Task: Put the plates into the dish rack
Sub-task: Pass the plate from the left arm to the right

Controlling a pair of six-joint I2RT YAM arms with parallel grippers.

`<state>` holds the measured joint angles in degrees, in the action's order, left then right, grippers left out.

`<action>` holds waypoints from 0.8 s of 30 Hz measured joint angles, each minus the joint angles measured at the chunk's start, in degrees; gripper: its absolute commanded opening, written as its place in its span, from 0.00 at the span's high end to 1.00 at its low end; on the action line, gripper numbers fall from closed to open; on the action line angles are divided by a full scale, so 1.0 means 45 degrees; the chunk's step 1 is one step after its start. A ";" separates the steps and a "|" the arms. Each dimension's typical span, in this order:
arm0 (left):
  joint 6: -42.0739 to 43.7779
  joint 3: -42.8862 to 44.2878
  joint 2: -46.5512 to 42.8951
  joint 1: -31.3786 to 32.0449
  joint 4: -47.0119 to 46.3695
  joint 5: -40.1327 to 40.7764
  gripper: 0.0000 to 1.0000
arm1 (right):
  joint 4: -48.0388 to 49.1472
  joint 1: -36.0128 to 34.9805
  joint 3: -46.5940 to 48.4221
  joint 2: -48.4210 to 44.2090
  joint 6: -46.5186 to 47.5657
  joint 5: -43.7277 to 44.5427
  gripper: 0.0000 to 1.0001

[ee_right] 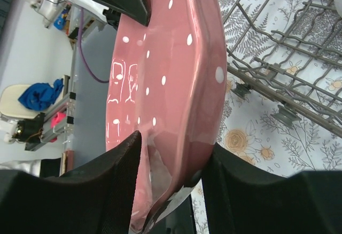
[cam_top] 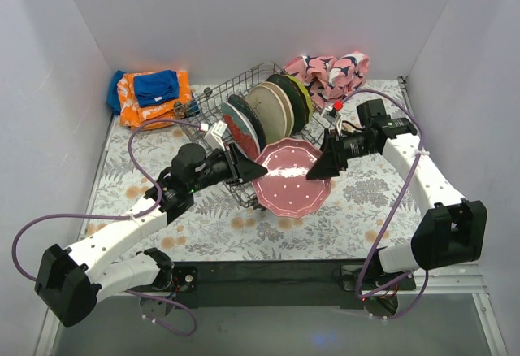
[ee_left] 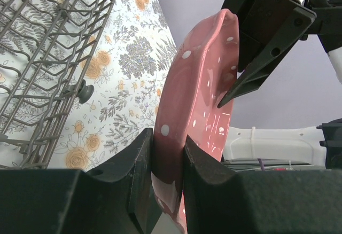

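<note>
A pink dotted plate [cam_top: 288,179] hangs tilted above the floral mat, just in front of the grey wire dish rack [cam_top: 213,96]. My left gripper [cam_top: 248,169] is shut on its left rim; in the left wrist view [ee_left: 168,148] both pads press the rim of the plate [ee_left: 197,84]. My right gripper [cam_top: 318,169] is closing around the opposite rim; in the right wrist view [ee_right: 173,148] its fingers are on either side of the plate [ee_right: 165,73]. Several plates [cam_top: 272,108] stand upright in the rack: cream, dark green, teal, dotted red. The rack also shows in the wrist views [ee_left: 48,57] [ee_right: 288,68].
Orange and blue cloths [cam_top: 150,96] lie at the back left. A pink-and-navy patterned cloth [cam_top: 333,71] lies at the back right. White walls close in the back and both sides. The right gripper's fingers [ee_left: 267,41] show in the left wrist view.
</note>
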<state>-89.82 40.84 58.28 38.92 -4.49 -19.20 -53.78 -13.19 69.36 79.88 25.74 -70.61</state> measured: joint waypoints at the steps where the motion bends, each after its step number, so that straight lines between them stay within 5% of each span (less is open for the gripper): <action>1: 0.0010 0.0000 0.0000 -0.0049 -0.0010 -0.0029 1.00 | 0.0000 -0.0010 0.0049 0.0112 -0.0039 -0.0107 0.45; 8: 0.0126 0.0000 0.0000 -0.0248 -0.0058 -0.0092 1.00 | 0.0005 -0.0233 0.0165 0.0534 -0.0355 -0.0588 0.50; 11: 0.0160 0.0000 0.0000 -0.0301 -0.0107 -0.0185 1.00 | 0.0005 -0.0248 0.0165 0.0641 -0.0457 -0.0714 0.65; 15: 0.0748 0.0000 0.0000 -0.0262 -0.0355 -0.0559 1.00 | -0.0131 -0.0160 0.0257 0.0860 -0.1253 -0.0248 0.98; 24: 0.1005 0.0005 0.0053 -0.0296 -0.0340 -0.0607 0.94 | -0.0223 -0.0180 0.0330 0.0928 -0.1384 -0.0151 0.99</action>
<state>-85.30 40.86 58.52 37.58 -6.02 -21.93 -54.78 -14.00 70.85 84.05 19.51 -71.29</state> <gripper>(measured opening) 0.240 0.323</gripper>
